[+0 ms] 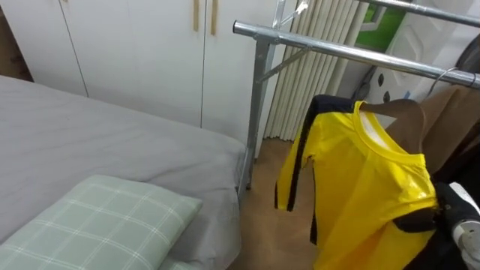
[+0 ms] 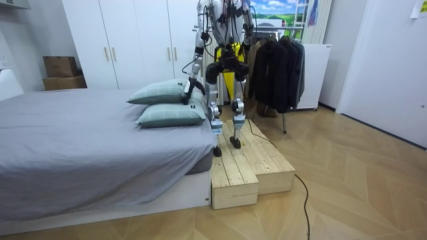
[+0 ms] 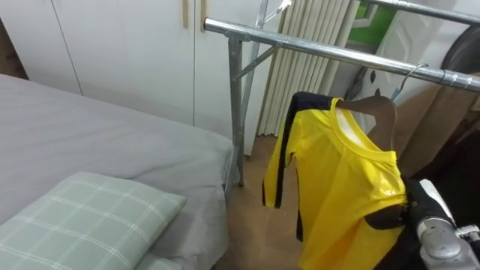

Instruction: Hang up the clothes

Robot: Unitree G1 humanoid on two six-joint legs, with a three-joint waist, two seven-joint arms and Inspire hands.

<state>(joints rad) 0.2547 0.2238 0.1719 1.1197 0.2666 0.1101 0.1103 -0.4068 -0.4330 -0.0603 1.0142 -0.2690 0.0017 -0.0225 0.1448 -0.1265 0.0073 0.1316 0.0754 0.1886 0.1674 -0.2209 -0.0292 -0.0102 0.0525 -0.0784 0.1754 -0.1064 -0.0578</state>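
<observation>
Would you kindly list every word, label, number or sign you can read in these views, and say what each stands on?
No text can be read in any view.
On the yellow shirt no print shows.
On the cardboard boxes any marks are too small to read.
The wardrobe doors are plain.

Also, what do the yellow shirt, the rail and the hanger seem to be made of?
Yellow shirt: likely smooth synthetic fabric; it has a sheen and soft folds.
Rail: metal, silvery with bright highlights.
Hanger: seems brown wood, matte; hook thin metal.
</observation>
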